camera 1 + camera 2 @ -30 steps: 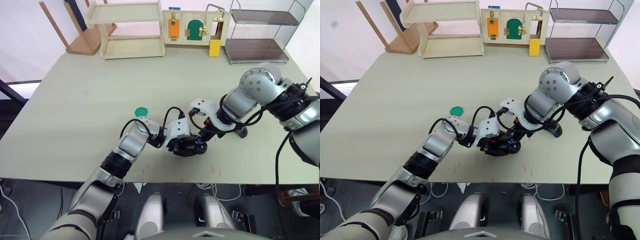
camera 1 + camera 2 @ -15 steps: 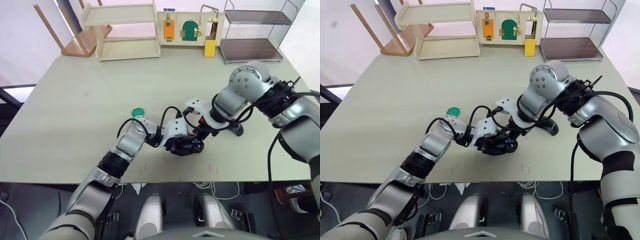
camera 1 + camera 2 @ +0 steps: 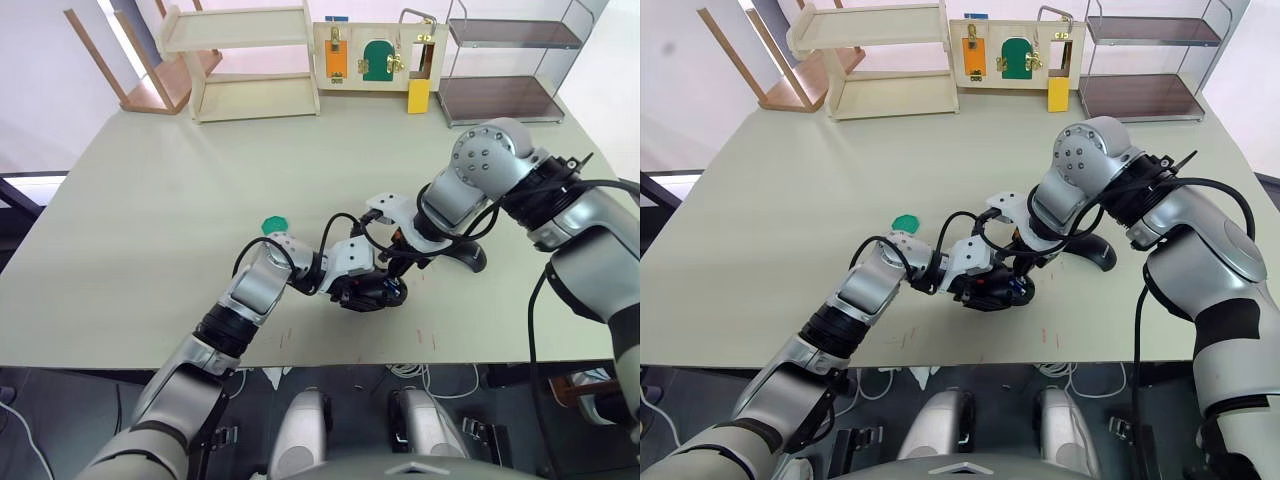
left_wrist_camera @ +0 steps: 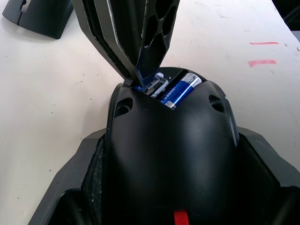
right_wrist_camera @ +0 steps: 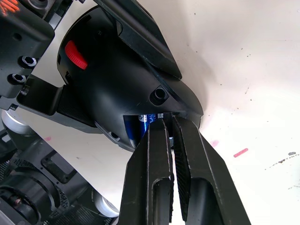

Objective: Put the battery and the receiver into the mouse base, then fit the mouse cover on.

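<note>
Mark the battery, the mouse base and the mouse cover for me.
battery (image 4: 179, 92), left wrist view, blue side.
mouse base (image 4: 171, 154), left wrist view, black body.
mouse cover (image 3: 1095, 251), right eye view, arched top.

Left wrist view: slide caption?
Left gripper holds the mouse base; battery seated, right gripper probing beside it.

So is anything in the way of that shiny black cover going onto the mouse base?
Yes. The mouse cover lies on the table apart from the mouse base. The right pincer has its tips in the base's battery slot, and the left pincer grips the base.
</note>
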Motion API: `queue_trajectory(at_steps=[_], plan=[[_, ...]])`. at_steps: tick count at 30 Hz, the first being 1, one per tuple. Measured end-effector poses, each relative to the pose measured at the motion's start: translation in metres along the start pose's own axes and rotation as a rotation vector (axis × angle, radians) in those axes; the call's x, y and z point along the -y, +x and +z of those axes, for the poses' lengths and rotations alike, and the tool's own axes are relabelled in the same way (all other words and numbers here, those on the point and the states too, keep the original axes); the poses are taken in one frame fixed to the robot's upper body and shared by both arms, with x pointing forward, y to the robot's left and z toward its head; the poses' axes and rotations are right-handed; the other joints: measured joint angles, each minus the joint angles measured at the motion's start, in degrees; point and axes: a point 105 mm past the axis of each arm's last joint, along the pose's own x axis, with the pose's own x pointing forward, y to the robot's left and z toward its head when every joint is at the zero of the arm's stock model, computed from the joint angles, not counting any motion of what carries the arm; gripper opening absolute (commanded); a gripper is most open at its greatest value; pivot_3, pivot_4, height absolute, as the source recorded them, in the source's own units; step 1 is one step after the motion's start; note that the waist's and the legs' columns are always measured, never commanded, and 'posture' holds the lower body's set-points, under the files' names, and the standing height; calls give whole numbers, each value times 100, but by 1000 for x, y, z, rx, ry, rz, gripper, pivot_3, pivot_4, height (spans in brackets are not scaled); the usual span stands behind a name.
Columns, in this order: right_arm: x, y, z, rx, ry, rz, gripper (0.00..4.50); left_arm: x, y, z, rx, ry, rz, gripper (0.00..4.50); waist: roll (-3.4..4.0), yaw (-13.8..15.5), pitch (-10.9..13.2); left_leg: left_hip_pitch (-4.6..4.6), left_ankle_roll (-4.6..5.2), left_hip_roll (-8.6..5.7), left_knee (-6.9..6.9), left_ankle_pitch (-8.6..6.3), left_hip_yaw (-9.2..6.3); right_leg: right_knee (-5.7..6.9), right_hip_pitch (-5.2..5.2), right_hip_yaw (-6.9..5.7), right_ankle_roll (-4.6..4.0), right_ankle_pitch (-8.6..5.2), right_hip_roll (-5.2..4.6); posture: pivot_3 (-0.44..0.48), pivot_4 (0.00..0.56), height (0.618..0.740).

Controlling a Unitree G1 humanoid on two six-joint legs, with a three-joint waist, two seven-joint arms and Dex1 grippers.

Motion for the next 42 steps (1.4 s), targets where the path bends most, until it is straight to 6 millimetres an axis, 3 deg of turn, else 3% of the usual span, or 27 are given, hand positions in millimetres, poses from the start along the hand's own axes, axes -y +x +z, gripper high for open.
queue_trajectory(at_steps=[42], plan=[[-5,0,-14,19,-155,-62,0,2,3,2,10,4,-8,2967,2,60,1,-19,3,-7,-11,-2,-6,-39,1,-12,0,-1,-12,0,150,740]])
